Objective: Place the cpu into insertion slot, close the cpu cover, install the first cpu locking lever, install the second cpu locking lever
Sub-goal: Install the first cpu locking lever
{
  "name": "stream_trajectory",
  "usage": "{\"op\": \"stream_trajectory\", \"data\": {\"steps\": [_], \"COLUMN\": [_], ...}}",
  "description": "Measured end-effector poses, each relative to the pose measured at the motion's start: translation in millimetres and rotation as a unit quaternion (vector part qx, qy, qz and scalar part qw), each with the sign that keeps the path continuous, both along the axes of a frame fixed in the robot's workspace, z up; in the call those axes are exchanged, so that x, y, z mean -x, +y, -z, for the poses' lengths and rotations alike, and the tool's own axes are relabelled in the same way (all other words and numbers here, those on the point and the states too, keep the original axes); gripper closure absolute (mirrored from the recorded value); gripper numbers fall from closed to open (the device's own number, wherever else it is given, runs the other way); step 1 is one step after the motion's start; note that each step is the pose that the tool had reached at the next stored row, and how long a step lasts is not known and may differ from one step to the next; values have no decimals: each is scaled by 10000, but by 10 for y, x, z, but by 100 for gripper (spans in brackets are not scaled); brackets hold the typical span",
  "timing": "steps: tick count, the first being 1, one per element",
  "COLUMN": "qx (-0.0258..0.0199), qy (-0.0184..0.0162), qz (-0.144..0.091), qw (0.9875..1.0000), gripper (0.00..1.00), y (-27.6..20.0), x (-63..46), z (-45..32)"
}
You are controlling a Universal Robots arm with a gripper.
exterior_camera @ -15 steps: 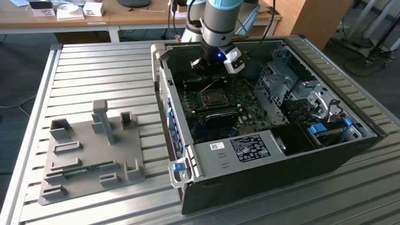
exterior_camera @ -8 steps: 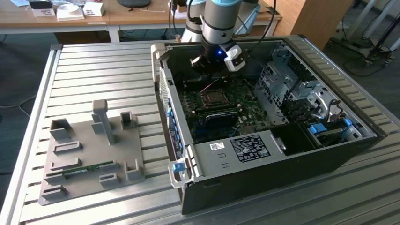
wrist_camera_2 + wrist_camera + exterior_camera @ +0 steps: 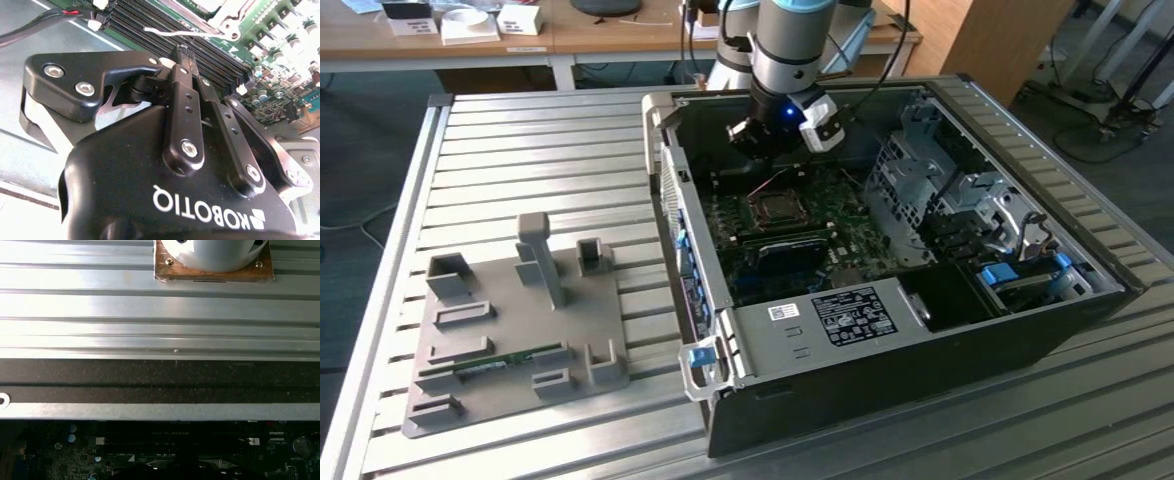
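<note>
silvery cpu cover (image 3: 226,21) sits at the insertion slot (image 3: 774,210) on the green motherboard (image 3: 850,228); likely thin, stiff, best pressed at its free edge. gripper (image 3: 183,51) hovers near, fingers (image 3: 184,105) pressed together, nothing between.

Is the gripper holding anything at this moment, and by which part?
Nothing: the gripper has its jaws closed together and empty, close to the memory slots.

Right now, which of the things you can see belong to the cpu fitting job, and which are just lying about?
For the job:
gripper, above the motherboard
insertion slot
cpu cover

Just lying about:
grey holder tray
green memory stick in that tray
white boxes on the desk behind
</note>
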State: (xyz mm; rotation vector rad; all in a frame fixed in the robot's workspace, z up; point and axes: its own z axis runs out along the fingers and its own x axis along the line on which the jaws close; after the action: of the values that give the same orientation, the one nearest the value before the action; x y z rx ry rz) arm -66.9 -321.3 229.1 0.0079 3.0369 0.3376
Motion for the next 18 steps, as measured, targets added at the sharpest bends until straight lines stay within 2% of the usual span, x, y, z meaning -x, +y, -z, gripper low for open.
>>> {"op": "stream_trajectory", "data": {"steps": [2, 3, 18], "qx": [-58, -65, -67], "qy": [0, -1, -1], "qz": [0, 0, 0], "qw": [10000, 10000, 10000], "gripper": [89, 89, 89], "y": [-1, -3, -54], "x": [0, -2, -33], "z": [1, 1, 1]}}
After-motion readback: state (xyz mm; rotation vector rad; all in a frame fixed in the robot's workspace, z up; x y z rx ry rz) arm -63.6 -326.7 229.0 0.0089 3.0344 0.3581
